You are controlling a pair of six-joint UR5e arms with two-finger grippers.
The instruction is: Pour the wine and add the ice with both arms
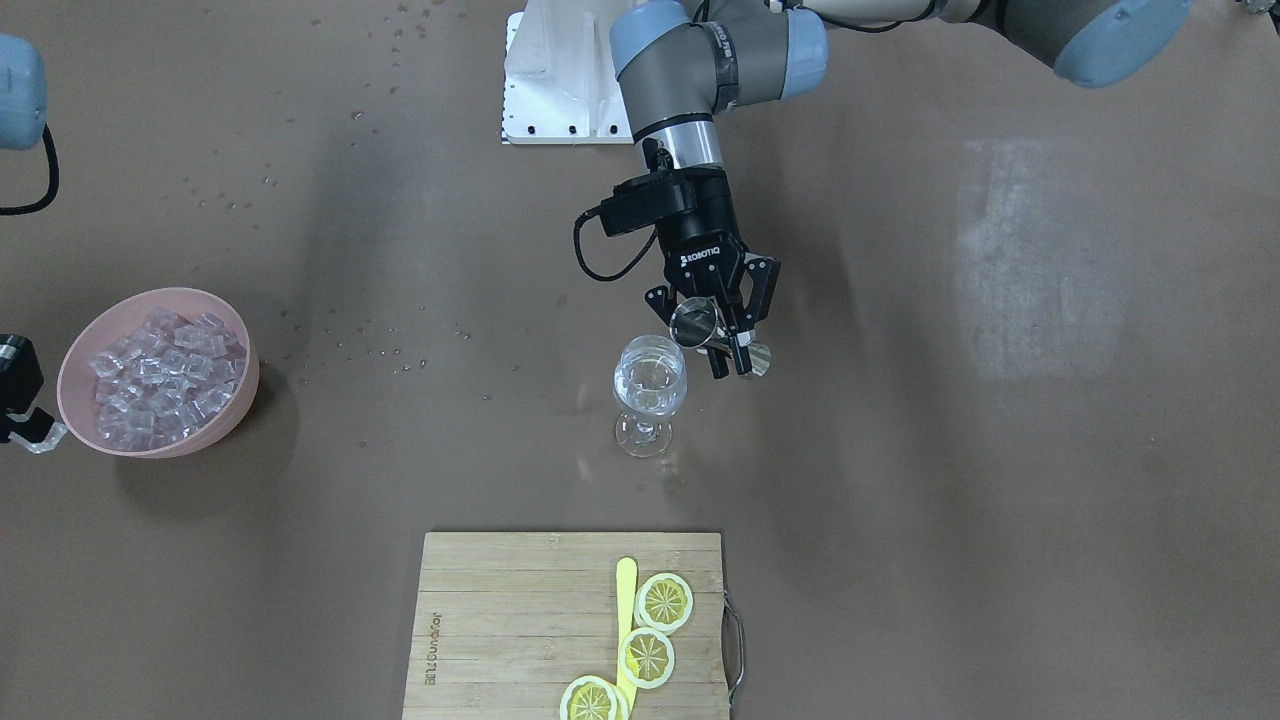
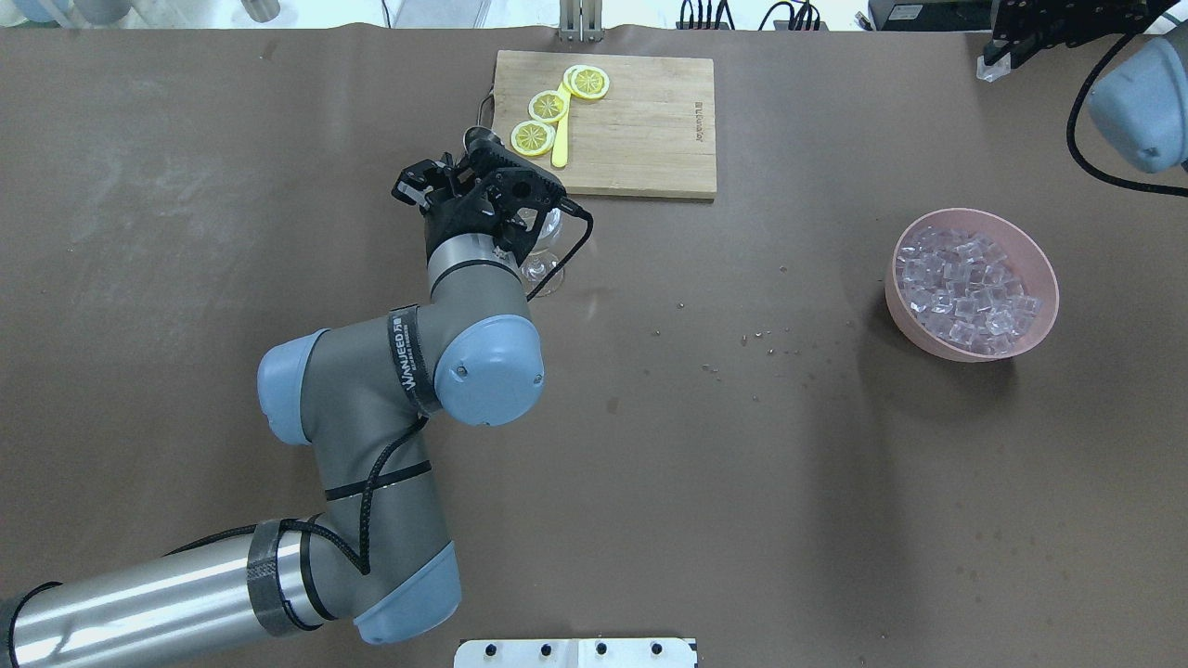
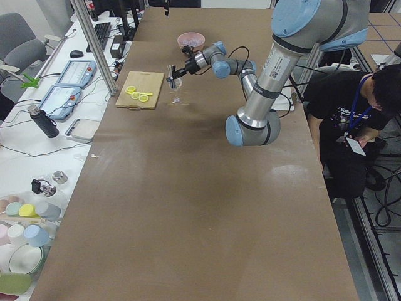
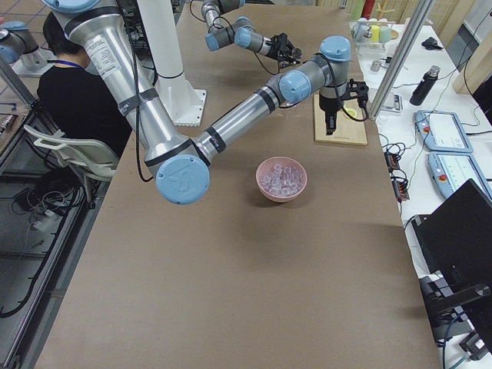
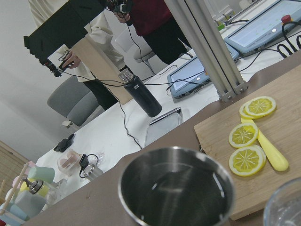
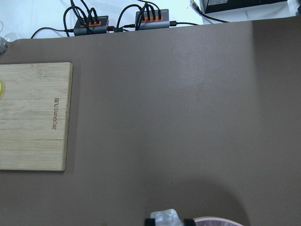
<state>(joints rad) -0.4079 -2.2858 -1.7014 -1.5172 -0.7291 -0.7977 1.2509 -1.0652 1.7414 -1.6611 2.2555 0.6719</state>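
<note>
— How far along is it?

— The right gripper (image 1: 30,432) pinches one clear ice cube (image 6: 164,217), with the pink bowl (image 1: 238,395) of ice (image 1: 160,375) just beside its fingers. I'd say that cube is not delivered yet. The wine glass (image 1: 650,385) holds clear liquid. Just above it, the left gripper (image 1: 730,360) clamps a tilted jigger (image 1: 694,322), so the pour looks nearly done.

— And around it?

— A brown table (image 1: 1000,500) speckled with droplets, a bamboo board (image 1: 520,600) with lemon slices (image 1: 664,601), and cluttered lab benches (image 3: 25,157) beyond.
</note>
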